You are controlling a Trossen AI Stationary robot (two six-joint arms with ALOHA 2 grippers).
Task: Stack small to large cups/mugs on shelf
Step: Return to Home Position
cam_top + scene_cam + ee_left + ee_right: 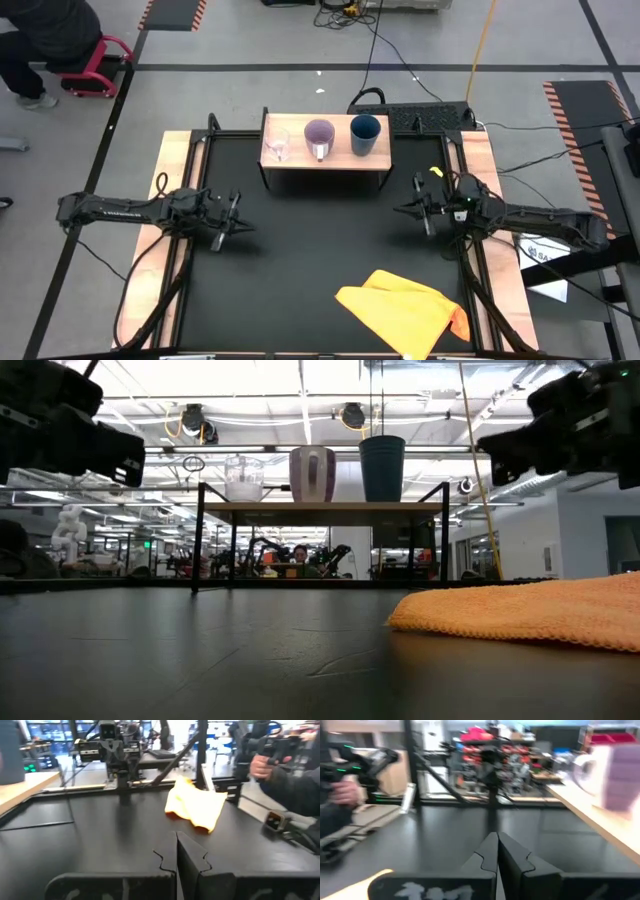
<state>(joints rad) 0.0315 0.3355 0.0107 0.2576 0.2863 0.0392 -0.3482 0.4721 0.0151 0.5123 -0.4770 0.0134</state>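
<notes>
High overhead, low table-level, share shelf [300,125]; wrists face inward.

light: bright overhead | glare: ceiling lamps [240,378], low view | shadows: soft

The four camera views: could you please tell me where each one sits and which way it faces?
High view: overhead, looking straight down; shows both arms, left gripper and right gripper.
Low view: table-top height, facing the shelf; arm parts in upper corners.
Left wrist view: on the left arm, facing the yellow cloth; its gripper shut.
Right wrist view: on the right arm, facing past the purple mug; its gripper shut.
Shared: high and low views both show the shelf.
</notes>
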